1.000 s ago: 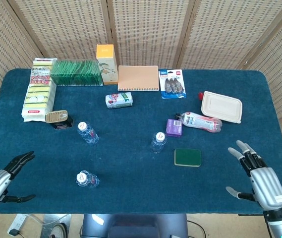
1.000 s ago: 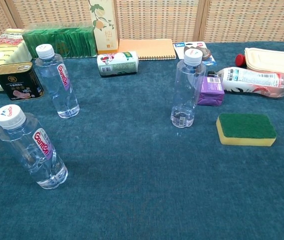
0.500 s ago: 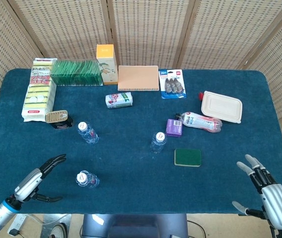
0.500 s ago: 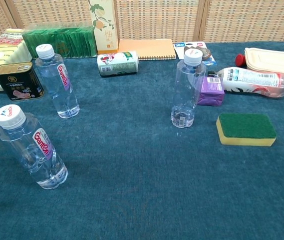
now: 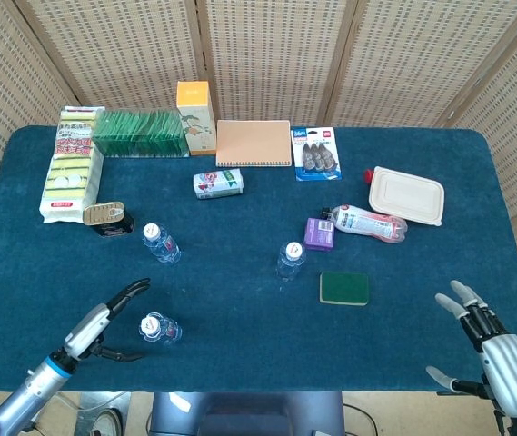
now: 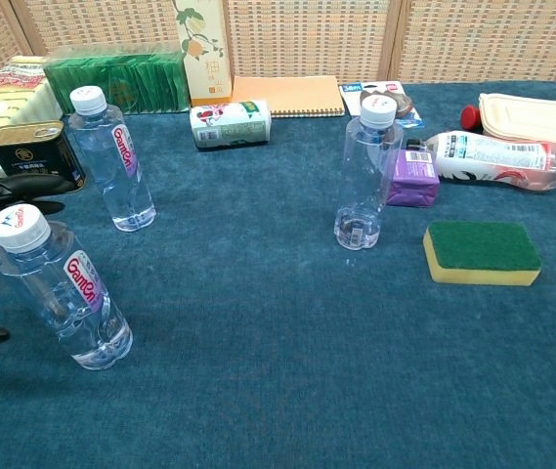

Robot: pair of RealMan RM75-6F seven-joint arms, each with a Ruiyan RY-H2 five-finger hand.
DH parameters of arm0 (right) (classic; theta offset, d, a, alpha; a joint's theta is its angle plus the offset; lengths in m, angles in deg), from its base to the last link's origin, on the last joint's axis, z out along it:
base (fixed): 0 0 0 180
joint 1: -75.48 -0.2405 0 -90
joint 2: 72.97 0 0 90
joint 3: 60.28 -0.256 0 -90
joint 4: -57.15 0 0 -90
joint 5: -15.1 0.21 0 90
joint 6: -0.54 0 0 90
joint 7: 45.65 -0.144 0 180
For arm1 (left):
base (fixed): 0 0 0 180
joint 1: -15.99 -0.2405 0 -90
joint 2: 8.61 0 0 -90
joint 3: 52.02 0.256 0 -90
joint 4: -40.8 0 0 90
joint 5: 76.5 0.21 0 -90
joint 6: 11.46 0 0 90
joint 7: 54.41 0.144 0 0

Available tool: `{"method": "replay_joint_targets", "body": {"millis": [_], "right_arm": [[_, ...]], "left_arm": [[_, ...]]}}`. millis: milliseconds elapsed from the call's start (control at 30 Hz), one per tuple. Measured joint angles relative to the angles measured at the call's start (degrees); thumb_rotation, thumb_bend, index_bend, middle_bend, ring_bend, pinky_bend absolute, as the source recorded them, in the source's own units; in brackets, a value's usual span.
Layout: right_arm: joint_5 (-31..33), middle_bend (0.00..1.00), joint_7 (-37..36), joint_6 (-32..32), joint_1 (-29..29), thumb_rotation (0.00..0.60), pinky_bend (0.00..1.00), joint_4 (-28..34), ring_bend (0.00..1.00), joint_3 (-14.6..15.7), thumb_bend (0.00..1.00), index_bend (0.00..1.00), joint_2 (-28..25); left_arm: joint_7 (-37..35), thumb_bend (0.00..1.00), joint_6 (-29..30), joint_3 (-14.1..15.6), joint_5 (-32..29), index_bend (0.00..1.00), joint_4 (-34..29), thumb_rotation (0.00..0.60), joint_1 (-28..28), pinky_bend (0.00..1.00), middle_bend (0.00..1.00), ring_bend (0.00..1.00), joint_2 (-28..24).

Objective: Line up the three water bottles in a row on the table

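the left hand (image 5: 104, 324) is just left of the near bottle (image 5: 160, 329), fingers spread apart around it without touching, holding nothing. this near bottle stands upright at the front left of the table (image 5: 240, 300). the second bottle (image 5: 161, 243) stands behind it, the third bottle (image 5: 290, 260) well to its right. far right of the near bottle, the right hand (image 5: 494, 354) is open wide, empty.
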State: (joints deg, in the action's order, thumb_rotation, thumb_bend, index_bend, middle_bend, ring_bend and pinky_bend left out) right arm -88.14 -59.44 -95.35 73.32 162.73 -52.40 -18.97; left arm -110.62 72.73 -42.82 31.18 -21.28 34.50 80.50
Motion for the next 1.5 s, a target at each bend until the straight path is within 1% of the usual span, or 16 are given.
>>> {"method": "replay_joint_targets", "body": {"millis": [167,333,400,467,500,567,667,767,900,1033,1133,1367,1500], "right_arm": [[0.8,0.00,0.9,-0.5,0.7,0.600,0.15,0.0,0.01,-0.7,0.00,0.12,0.0],[0.9,0.00,0.0,-0.6,1.0,0.600,0.15,0.2,0.01,-1.1,0.00,0.12,-0.3],[0.7,0.00,-0.7,-0.8,1.2,0.600,0.15,0.1,0.01,-1.2,0.00,0.12,-0.5],[0.5,0.00,-1.0,-0.8,1.2,0.600,0.15,0.1,0.01,-1.3,0.00,0.12,-0.6],[0.5,0.00,-1.3,-0.7,1.2,0.600,0.15,0.0,0.01,-1.3,0.00,0.12,-0.7],[0.5,0.00,-1.8,-0.5,1.2,0.600,0.15,0.0,0.01,-1.5,0.00,0.12,-0.7],[0.6,0.00,-2.3,-0.4,1.3,0.600,0.15,-0.1,0.01,-1.7,0.00,0.12,-0.8],[0.7,0.00,-2.6,-0.1,1.2,0.600,0.15,-0.1,0.01,-2.0,0.00,0.12,-1.0],[0.5,0.00,-3.2,-0.3,1.5,0.600,0.15,-0.4,0.01,-2.1,0.00,0.12,-1.1],[0.3,0.00,-3.6,0.0,1.5,0.600,0.15,-0.5,0.01,-2.2,0.00,0.12,-1.1],[0.1,0.00,-3.8,0.5,1.5,0.600,0.15,-0.4,0.01,-2.1,0.00,0.12,-1.2],[-0.7,0.00,-3.9,0.7,1.6,0.600,0.15,-0.2,0.02,-2.0,0.00,0.12,-1.5],[-0.5,0.00,-4.4,1.0,1.5,0.600,0.15,-0.2,0.02,-2.1,0.00,0.12,-1.7]], "left_arm": [[0.1,0.16,-0.6,0.3,-0.5,0.00,0.5,0.600,0.9,0.18,0.00,0.00,3.1],[0.6,0.19,-1.9,0.4,-1.3,0.00,-0.1,0.600,1.6,0.20,0.00,0.00,4.3],[0.8,0.23,-2.6,0.4,-1.8,0.02,-0.2,0.600,1.9,0.24,0.06,0.04,5.4],[1.3,0.28,-3.1,0.2,-2.6,0.12,-0.1,0.600,2.0,0.29,0.20,0.13,6.8],[1.6,0.31,-3.3,0.1,-2.9,0.17,0.0,0.600,2.1,0.31,0.24,0.16,7.4],[2.1,0.36,-3.5,-0.1,-3.6,0.33,0.2,0.600,2.1,0.37,0.36,0.27,8.6],[3.2,0.39,-3.1,-0.7,-4.5,0.47,0.7,0.600,1.9,0.44,0.48,0.38,9.8],[4.3,0.39,-1.9,-1.6,-5.5,0.52,1.3,0.600,1.4,0.46,0.52,0.40,11.4],[4.2,0.40,0.1,-2.8,-6.4,0.54,1.6,0.600,1.0,0.47,0.53,0.41,12.5],[3.3,0.38,1.0,-4.9,-7.6,0.54,0.9,0.600,1.6,0.47,0.53,0.41,13.0],[2.8,0.38,-0.3,-7.4,-9.5,0.54,-0.2,0.600,3.1,0.47,0.53,0.41,13.3],[3.9,0.36,-7.7,-14.7,-14.5,0.54,-3.1,0.600,9.7,0.47,0.53,0.41,14.3],[6.2,0.36,-12.4,-17.9,-16.9,0.54,-4.8,0.600,13.6,0.47,0.53,0.41,14.6]]}}
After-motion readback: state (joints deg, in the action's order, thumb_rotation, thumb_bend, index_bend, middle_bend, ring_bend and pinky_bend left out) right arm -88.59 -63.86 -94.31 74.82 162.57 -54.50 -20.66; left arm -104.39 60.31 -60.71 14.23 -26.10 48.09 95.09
